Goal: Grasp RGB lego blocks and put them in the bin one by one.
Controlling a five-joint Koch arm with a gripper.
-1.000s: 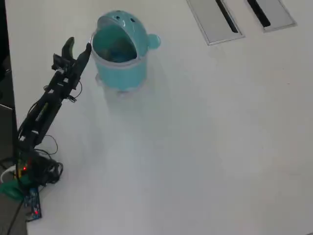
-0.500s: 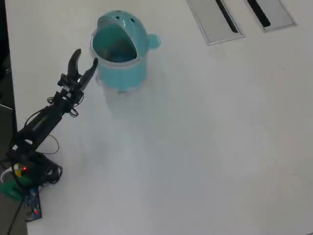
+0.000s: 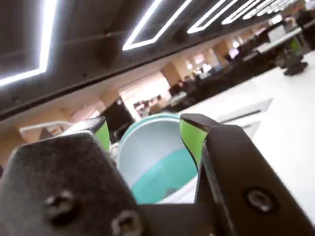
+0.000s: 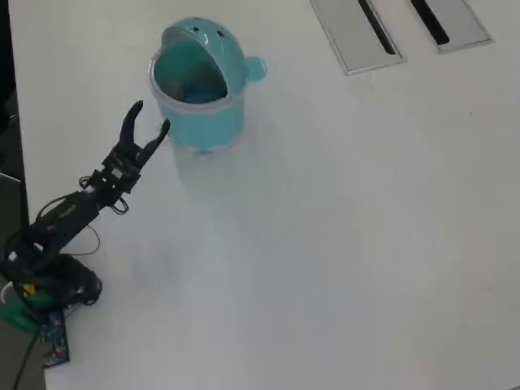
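Claw: we see the black two-fingered gripper (image 4: 150, 114) spread wide, nothing between its jaws; in the wrist view the gripper (image 3: 145, 135) shows green pads on the inner faces of both fingers, with the bin framed in the gap.
Arm: we follow the thin black arm (image 4: 77, 203) from its base at the lower left of the overhead view up toward the bin, its tips just short of the bin's left side.
Task's thing: we find the light teal round plastic bin (image 4: 199, 85) standing upright near the top left of the white table (image 4: 325, 244), its domed hood lid with small dark holes tipped back and a small round knob on its right side. Its mouth is open toward the arm; the inside looks dim, and we cannot tell what lies in it.
Blocks: we see none on the table.
Beyond: two grey recessed panels with dark slots (image 4: 357, 32) sit at the top edge, well apart from the bin.
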